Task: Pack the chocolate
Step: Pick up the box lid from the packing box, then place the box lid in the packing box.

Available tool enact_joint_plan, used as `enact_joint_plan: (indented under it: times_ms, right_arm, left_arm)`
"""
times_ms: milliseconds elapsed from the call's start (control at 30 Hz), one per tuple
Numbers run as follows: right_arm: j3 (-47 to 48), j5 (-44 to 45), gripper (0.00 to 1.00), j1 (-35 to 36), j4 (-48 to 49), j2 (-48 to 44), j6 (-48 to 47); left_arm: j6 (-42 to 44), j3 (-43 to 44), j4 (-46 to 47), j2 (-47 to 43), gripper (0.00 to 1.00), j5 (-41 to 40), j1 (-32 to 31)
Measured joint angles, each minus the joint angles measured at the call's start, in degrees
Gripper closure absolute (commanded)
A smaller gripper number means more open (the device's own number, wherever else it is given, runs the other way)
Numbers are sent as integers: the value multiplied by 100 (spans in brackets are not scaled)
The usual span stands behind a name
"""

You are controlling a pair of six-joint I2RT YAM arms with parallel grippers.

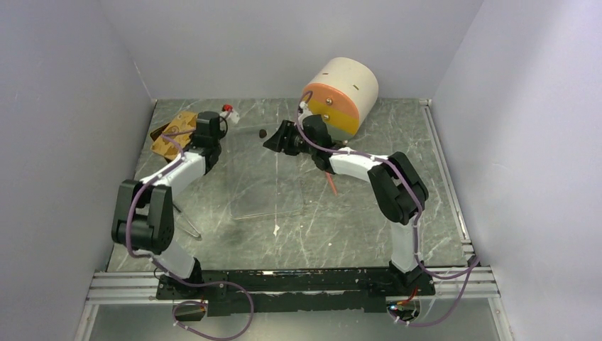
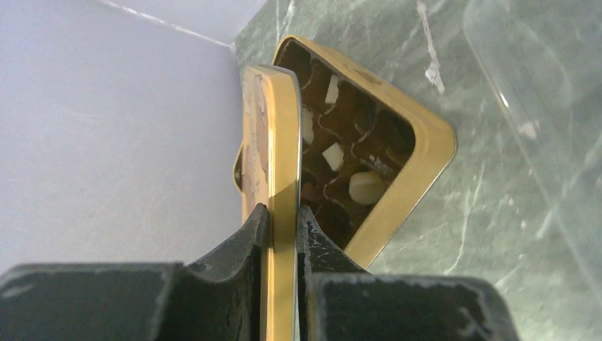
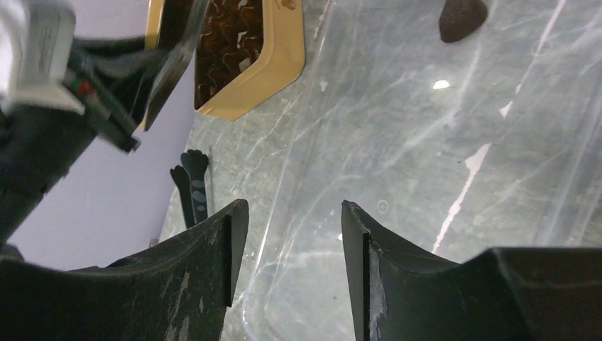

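A gold box point(image 2: 419, 167) lies in the far left corner, with cream-white chocolate pieces point(image 2: 367, 186) in its brown compartments. My left gripper point(image 2: 282, 217) is shut on the edge of the box's gold lid point(image 2: 268, 135), which is held in the air over the box. One dark brown chocolate piece point(image 1: 262, 133) lies loose on the table, just left of my right gripper point(image 1: 275, 140). In the right wrist view that piece point(image 3: 461, 18) sits ahead of the gripper point(image 3: 287, 213), whose jaws stand open and empty above a clear plastic tray point(image 3: 369, 142).
A cream, orange and yellow cylinder point(image 1: 342, 96) lies at the back behind the right arm. The clear plastic tray point(image 1: 266, 186) covers the table's middle. An orange-red stick point(image 1: 332, 185) lies under the right arm, black tongs point(image 1: 186, 220) by the left arm.
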Motion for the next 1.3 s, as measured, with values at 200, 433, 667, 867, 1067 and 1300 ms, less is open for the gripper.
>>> enact_joint_plan:
  times_ms: [200, 433, 667, 867, 1067, 1300]
  right_arm:
    - [-133, -111, 44, -116, 20, -66, 26]
    - [-199, -212, 44, -151, 72, -107, 42]
    - [-208, -315, 44, -212, 166, -107, 114]
    - [-208, -409, 44, -302, 186, -107, 170]
    - [-212, -452, 44, -378, 221, -107, 186]
    - [-214, -474, 44, -426, 275, -107, 219]
  left_arm:
    - [966, -1167, 616, -739, 95, 450, 0]
    - [1919, -1491, 1128, -732, 95, 525, -11]
    - [2540, -1491, 1644, -796, 95, 595, -33]
    - [2721, -1445, 2063, -562, 95, 649, 9]
    - [2542, -1427, 1985, -155, 95, 1047, 179]
    - [2500, -1434, 1989, 151, 95, 1340, 369]
